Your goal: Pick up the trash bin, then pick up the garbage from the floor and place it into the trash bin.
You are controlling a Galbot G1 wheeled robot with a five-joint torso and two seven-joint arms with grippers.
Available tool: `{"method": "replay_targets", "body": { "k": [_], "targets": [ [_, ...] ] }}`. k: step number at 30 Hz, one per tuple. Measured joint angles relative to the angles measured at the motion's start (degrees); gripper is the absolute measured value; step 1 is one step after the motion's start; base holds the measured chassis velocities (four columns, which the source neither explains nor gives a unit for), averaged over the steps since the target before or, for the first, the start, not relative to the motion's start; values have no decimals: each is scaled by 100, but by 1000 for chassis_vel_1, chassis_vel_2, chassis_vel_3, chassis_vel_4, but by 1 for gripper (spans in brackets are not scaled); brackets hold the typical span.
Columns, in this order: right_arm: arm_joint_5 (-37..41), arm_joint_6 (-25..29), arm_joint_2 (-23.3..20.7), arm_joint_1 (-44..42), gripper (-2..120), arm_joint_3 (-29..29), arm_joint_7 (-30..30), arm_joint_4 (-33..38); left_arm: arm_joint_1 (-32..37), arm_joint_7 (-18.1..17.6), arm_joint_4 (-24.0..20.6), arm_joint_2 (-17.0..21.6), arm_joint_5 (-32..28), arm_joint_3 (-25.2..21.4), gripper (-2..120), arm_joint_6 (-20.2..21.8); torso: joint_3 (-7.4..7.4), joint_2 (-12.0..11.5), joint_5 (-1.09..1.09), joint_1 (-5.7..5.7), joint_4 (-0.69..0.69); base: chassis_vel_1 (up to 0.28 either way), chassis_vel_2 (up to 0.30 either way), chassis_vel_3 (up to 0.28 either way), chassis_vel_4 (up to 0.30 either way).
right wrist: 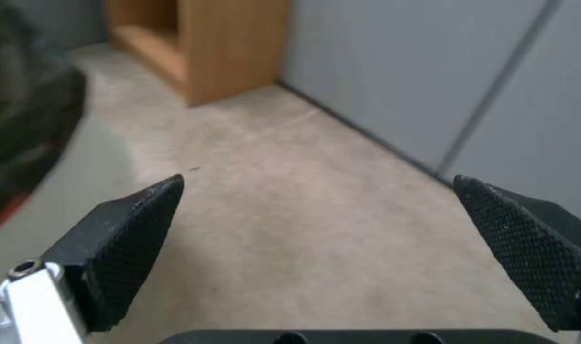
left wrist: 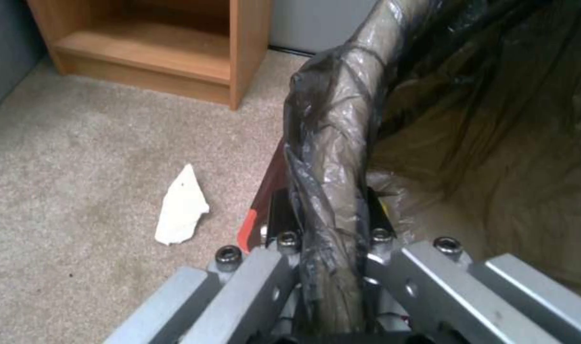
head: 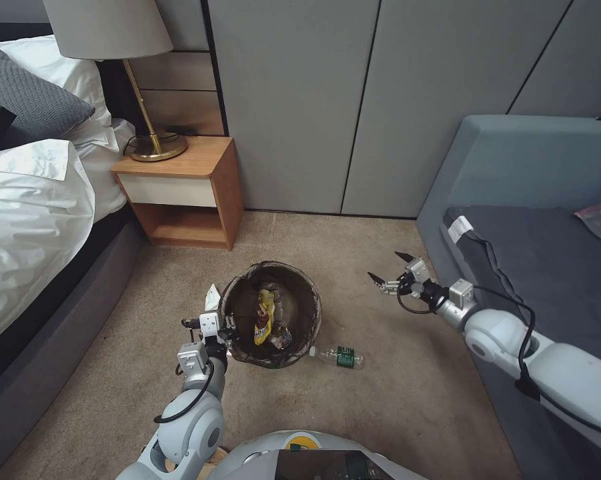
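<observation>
Left gripper [head: 228, 331]: at the near-left rim of the trash bin [head: 271, 313], fingers [left wrist: 284, 220] clamped on the lined rim, one inside and one outside.
Trash bin: on the carpet [head: 380, 400], dark brown liner folded over the rim; a yellow snack wrapper [head: 265, 316] and a small dark packet [head: 280, 337] lying inside.
Bottle [head: 337, 357]: clear, green label, on its side on the carpet just beside the bin's near-right edge.
Paper scrap [head: 212, 298]: white, on the carpet just left of the bin, close to the left gripper; also seen at [left wrist: 180, 207].
Right gripper [head: 389, 267]: raised to the right of the bin, well apart from it, black fingers [right wrist: 127, 248] spread wide with nothing between them.
Nightstand [head: 183, 193]: wooden, beyond the bin to its far left, brass lamp [head: 147, 87] on top.
Wall panels [head: 353, 100]: grey, beyond the bin.
</observation>
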Motion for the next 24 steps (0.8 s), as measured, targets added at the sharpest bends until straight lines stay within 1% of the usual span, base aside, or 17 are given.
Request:
{"method": "replay_targets", "body": {
  "k": [1,2,3,5,6,8,9,10,11,12,14,16,17,20,21,22,24],
  "targets": [
    [53,30,-12,208,100,-244,-215,-113,-5,0,6,-7,1,3,2,0,0,0,1,0,1,0,0,0,0],
    [53,30,-12,208,100,-244,-215,-113,-5,0,6,-7,1,3,2,0,0,0,1,0,1,0,0,0,0],
    [85,55,-11,396,100,-453,-394,-220,-9,0,13,-12,2,4,2,0,0,0,2,0,-1,0,0,0,0],
    [121,89,31,944,100,-997,-827,-479,-13,1,23,-23,3,4,2,0,0,0,0,0,0,0,0,0,0],
    [121,89,31,944,100,-997,-827,-479,-13,1,23,-23,3,4,2,0,0,0,0,0,0,0,0,0,0],
    [166,100,96,1428,100,-1475,-1095,-649,-13,1,28,-30,4,-4,2,-1,0,0,2,0,-1,0,0,0,0],
    [186,126,141,1652,100,-1699,-1218,-744,-11,1,30,-36,6,-10,2,-3,0,0,0,0,2,0,0,0,0],
    [186,126,141,1652,100,-1699,-1218,-744,-11,1,30,-36,6,-10,2,-3,0,0,0,0,2,0,0,0,0],
    [196,134,214,1898,100,-1969,-1413,-885,-10,2,34,-45,7,-15,2,-5,0,0,-2,0,2,0,0,0,0],
    [210,134,266,2052,100,-2139,-1550,-987,-9,2,38,-51,8,-19,2,-6,0,0,2,0,2,0,0,0,0],
    [217,134,287,2106,100,-2203,-1598,-1023,-9,2,40,-55,9,-21,2,-7,0,0,3,0,3,0,0,0,0],
    [240,78,430,2393,100,-2566,-1921,-1225,-11,5,55,-84,15,-25,2,-12,0,0,0,0,-1,0,0,0,0],
    [240,46,498,2498,100,-2732,-2059,-1299,-11,5,61,-98,18,-25,2,-15,0,0,0,0,-1,0,0,0,0],
    [234,20,549,2558,100,-2841,-2156,-1346,-13,5,63,-106,21,-25,2,-15,0,0,0,0,0,0,0,0,0],
    [194,-15,622,2627,100,-2992,-2349,-1422,-19,5,69,-116,23,-24,2,-17,0,0,0,0,1,0,0,0,0],
    [194,-15,622,2627,100,-2992,-2349,-1422,-19,5,69,-116,23,-24,2,-17,0,0,0,0,1,0,0,0,0],
    [77,-50,670,2648,100,-3088,-2540,-1483,-25,5,74,-123,25,-23,2,-17,0,0,0,0,0,0,0,0,0]
  ]
}}
